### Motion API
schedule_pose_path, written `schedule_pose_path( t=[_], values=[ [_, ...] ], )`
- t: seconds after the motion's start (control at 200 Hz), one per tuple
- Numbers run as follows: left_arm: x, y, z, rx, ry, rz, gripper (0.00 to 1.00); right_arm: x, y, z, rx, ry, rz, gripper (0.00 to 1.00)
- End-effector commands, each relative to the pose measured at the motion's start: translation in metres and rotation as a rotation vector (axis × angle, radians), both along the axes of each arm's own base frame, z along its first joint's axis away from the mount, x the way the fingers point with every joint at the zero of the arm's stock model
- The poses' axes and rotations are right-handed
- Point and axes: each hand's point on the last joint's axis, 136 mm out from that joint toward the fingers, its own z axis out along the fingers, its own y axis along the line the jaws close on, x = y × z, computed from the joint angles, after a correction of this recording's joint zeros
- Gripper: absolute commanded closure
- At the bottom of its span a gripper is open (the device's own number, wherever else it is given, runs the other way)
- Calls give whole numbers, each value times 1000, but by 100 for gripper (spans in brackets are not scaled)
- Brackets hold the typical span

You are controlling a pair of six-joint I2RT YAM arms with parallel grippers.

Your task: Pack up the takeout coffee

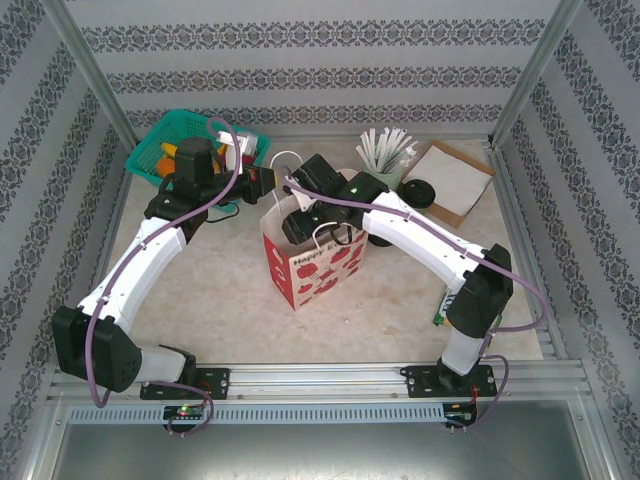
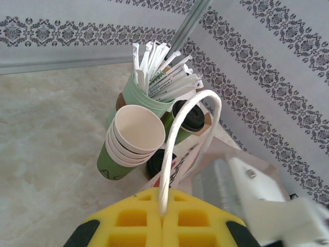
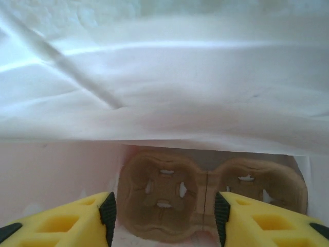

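Reaching jaws: the right gripper is just inside the bag's mouth. Its jaws stand wide apart and hold nothing.
Tray: the brown cup tray lies flat on the bag's floor, past the two yellow fingers. I cannot tell if they touch it.
Pinching jaws: the left gripper is closed tight on the bag's white handle.
Coffee: the dark green cup with a black lid is not packed yet. It stands at the back of the table, right of centre, beside the straw cup and a stack of cups.
Doing it well: I think the step is leaving the tray and coming out. The right arm should lift straight up with its jaws wide, so the fingers do not hook the tray or the thin bag wall. The left should hold the handle tight.
Right wrist view: it looks down to the bag's floor and the tray.
Top view: the right arm covers the bag's mouth, but both arms can be seen meeting at the bag.
Left wrist view: it gives the handle grip and the coffee close up.
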Motion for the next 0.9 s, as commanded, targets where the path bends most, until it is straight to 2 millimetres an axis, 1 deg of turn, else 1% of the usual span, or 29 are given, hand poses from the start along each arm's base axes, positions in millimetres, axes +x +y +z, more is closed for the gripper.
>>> schedule_pose_path(
  t=[0.0,0.07,0.125,0.23,0.295,0.365,0.44,0.495,0.54,0.58,0.664,0.734,0.819,0.894],
  values=[
    [-6,0,8,-3,-43,-29,100,-8,-1,37,59,-49,57,39],
    [-7,-1,8,-3,-46,-37,100,-12,-2,49,94,-59,104,33],
    [-8,-1,8,-2,-50,-46,100,-12,-5,56,98,-80,129,30],
    [-11,-4,8,1,-57,-72,100,0,-20,63,54,-147,122,26],
    [-13,-5,10,1,-62,-85,100,6,-28,71,30,-192,136,24],
    [-14,-6,10,6,-66,-98,100,13,-31,81,39,-229,147,19],
    [-18,-10,11,-7,-69,-131,100,20,-31,80,26,-262,169,17],
    [-22,-14,16,-26,-77,-165,100,31,-31,76,-4,-300,148,17],
    [-24,-16,17,-38,-80,-187,100,39,-29,78,3,-327,129,17],
    [-24,-17,18,-41,-82,-193,100,41,-24,81,26,-343,127,17],
    [-18,-13,15,-18,-73,-149,100,44,-20,88,59,-395,124,16],
    [-13,-9,11,2,-62,-117,100,44,-23,91,60,-437,120,16],
    [-9,-7,8,14,-50,-96,100,40,-28,88,44,-453,138,15],
    [-5,-4,6,27,-48,-69,100,35,-36,78,-2,-450,159,15]
  ],
)
